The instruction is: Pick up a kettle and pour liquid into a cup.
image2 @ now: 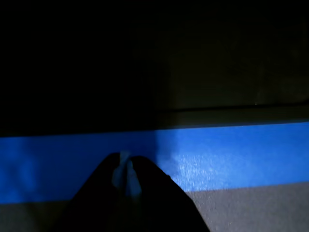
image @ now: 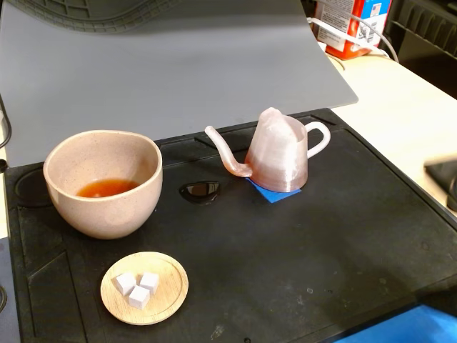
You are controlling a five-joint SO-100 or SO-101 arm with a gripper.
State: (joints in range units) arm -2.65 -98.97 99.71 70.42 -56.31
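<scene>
The pinkish ridged kettle [image: 278, 157] stands upright on a blue tape mark on the black mat, with its thin spout pointing left and its white loop handle to the right. The beige speckled cup [image: 103, 182] stands at the left, apart from the kettle, with a shallow pool of reddish-brown liquid [image: 107, 188] in its bottom. In the wrist view my gripper [image2: 124, 164] shows as two dark fingers with their tips together, empty, low over a blue tape strip [image2: 217, 159]. Kettle and cup are out of the wrist view.
A small wooden dish [image: 145, 287] with three white cubes lies in front of the cup. A small dark puddle [image: 200, 190] sits on the mat between cup and kettle. A blurred dark part [image: 444, 179] shows at the right edge. A grey board stands behind the mat.
</scene>
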